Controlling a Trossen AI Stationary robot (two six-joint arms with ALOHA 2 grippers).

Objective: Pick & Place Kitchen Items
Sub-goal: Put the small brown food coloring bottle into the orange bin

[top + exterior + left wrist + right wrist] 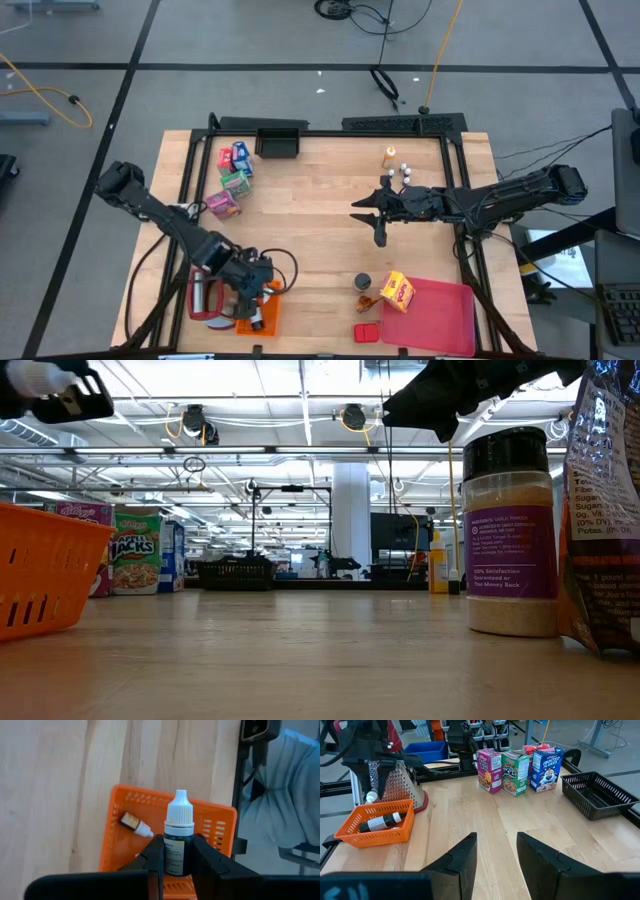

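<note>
My left gripper (177,840) hovers over the orange crate (205,815) at the table's near left and is shut on a small dark bottle (178,827) with a white cap. Another white-capped bottle (134,823) lies on its side in the crate. My right gripper (496,840) is open above the middle of the table (365,222), touching nothing. Pink, green and blue boxes (232,178) stand at the far left. An orange bottle (390,157) and tiny white-capped bottles (405,175) stand at the far edge. A black-lidded spice jar and a yellow box (398,290) stand near the tray. My left gripper pinches the dark bottle's body (175,851) between its two fingers, the bottle lying along them. The white cap (179,810) sticks out past the fingertips and points down at the crate. The bottle is lifted clear above the crate (370,796).
A metal grater (400,782) on a red base stands beside the crate. The flat pink-red tray (440,315) lies at the near right, with a small red box (367,331) to its left. A black basket (278,142) sits at the far edge. Bare wood (310,220) spans the middle.
</note>
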